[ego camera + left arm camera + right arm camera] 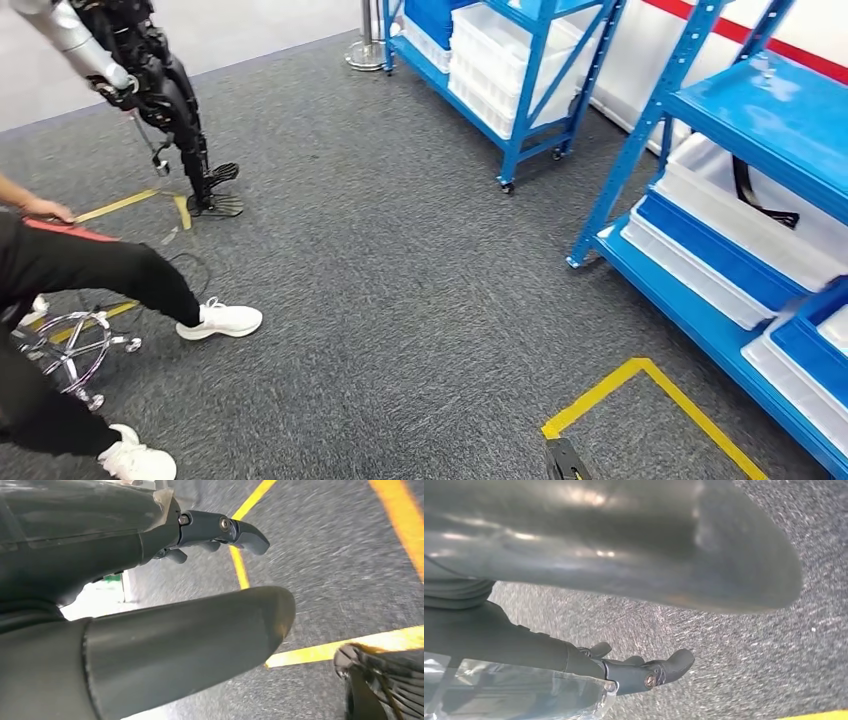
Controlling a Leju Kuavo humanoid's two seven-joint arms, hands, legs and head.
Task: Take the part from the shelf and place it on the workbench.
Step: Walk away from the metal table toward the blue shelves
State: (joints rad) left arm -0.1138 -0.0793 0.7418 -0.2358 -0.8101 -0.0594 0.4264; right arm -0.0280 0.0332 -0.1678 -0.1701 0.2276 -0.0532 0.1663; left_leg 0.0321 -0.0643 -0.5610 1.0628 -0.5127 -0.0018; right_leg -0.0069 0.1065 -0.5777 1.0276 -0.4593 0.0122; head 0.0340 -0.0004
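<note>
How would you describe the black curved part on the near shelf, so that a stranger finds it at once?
Look at the blue shelf on the right side of the grey carpet. Under its upper board stands a white bin. The black curved part lies inside it, the one dark thing among the white and blue bins.

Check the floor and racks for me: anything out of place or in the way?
Nothing spilled or damaged. A seated person stretches a leg across the carpet on the left, near another robot. A black part lies in a white bin on the blue shelf.
</note>
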